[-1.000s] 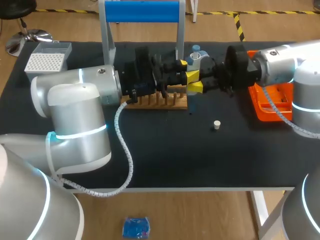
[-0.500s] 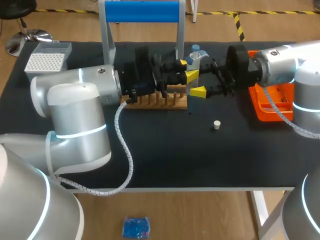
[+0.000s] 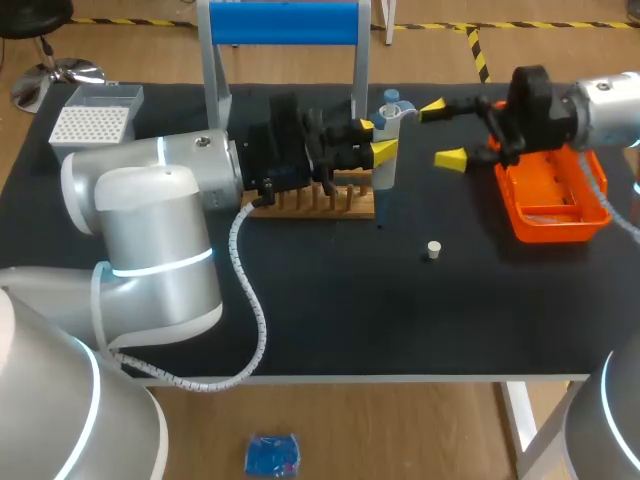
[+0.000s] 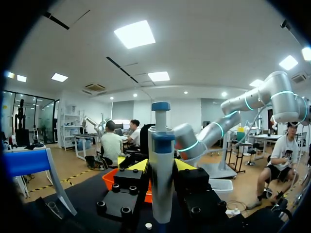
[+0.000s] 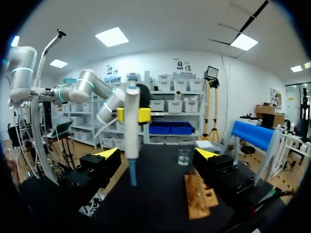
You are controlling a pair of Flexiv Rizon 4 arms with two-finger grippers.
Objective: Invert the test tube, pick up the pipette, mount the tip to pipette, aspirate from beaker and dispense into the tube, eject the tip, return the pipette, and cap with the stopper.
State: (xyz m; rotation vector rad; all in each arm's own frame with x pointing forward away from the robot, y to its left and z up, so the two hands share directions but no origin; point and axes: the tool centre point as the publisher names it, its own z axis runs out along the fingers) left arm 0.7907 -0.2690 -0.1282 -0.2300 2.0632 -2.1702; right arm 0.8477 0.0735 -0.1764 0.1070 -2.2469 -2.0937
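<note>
The pipette [image 3: 385, 140], white with a blue top, hangs upright over the wooden rack [image 3: 320, 200], and my left gripper [image 3: 372, 138] is shut on its body. In the left wrist view the pipette [image 4: 161, 179] stands between that gripper's [image 4: 161, 167] yellow tips. My right gripper [image 3: 440, 132] is open and apart from the pipette, to its right. From the right wrist, the pipette [image 5: 131, 131] is ahead of the wide-open right gripper [image 5: 157, 154], with the glass beaker [image 5: 183, 156] further back. The white stopper [image 3: 433, 250] lies on the mat. I cannot make out the test tube.
An orange tray [image 3: 560, 222] sits at the right under my right arm. A white tip box [image 3: 95, 120] is at the far left. A blue-topped frame [image 3: 290, 22] stands behind the rack. The wooden rack [image 5: 197, 194] lies under the left gripper.
My right gripper opened, let go of the pipette and drew back to the right. The left gripper kept its hold and stayed put.
</note>
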